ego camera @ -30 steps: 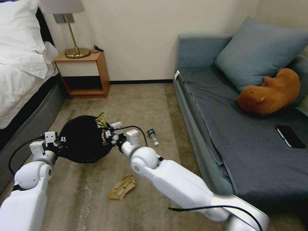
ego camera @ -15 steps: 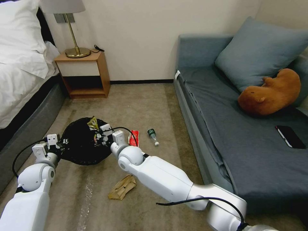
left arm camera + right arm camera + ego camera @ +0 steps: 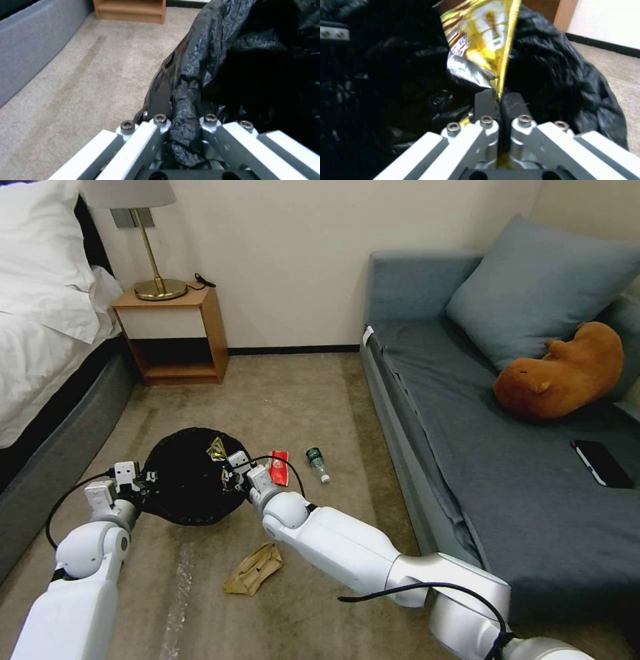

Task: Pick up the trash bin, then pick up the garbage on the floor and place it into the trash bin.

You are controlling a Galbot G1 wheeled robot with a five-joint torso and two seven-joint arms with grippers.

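The yellow-brown snack wrapper (image 3: 480,42) is pinched tight in my right gripper (image 3: 499,100), held over the open mouth of the trash bin (image 3: 190,477). My left gripper (image 3: 181,117) clamps the bin's bag-lined rim on the left side. Just beyond my right gripper, the red snack packet (image 3: 280,467) and the small clear bottle (image 3: 317,461) lie on the carpet; the crumpled brown paper bag (image 3: 254,569) lies nearer me.

Left end effector (image 3: 181,120) clamped on the trash bin's (image 3: 233,62) crinkled black liner, above beige carpet (image 3: 83,87).
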